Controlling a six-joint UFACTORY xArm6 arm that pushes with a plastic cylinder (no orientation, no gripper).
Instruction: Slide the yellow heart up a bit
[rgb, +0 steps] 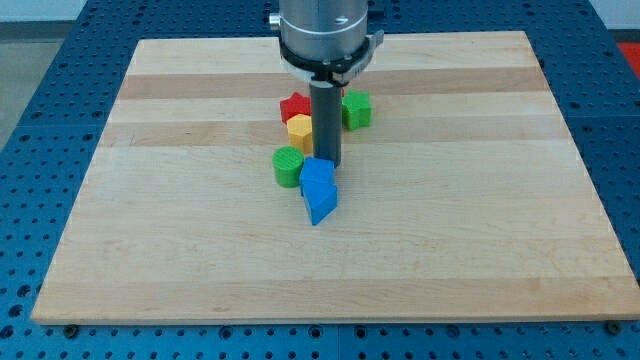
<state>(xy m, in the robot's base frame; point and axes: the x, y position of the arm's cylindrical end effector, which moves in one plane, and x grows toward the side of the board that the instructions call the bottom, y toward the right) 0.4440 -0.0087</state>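
Blue block (318, 190) fronts yellow heart (300, 131), orientation unclear.

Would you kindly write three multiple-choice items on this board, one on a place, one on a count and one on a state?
1. Where is my tip?
A. on the view's right of the yellow block
B. at the board's bottom edge
C. off the board

2. How many green blocks show?
A. one
B. two
C. four

3. The red block and the yellow block are:
A. far apart
B. touching
C. stacked on the blue blocks

Key: 1 A, the rod comes down beside yellow; 2 B, one left of the rod, one right; 3 B, no gap shows.
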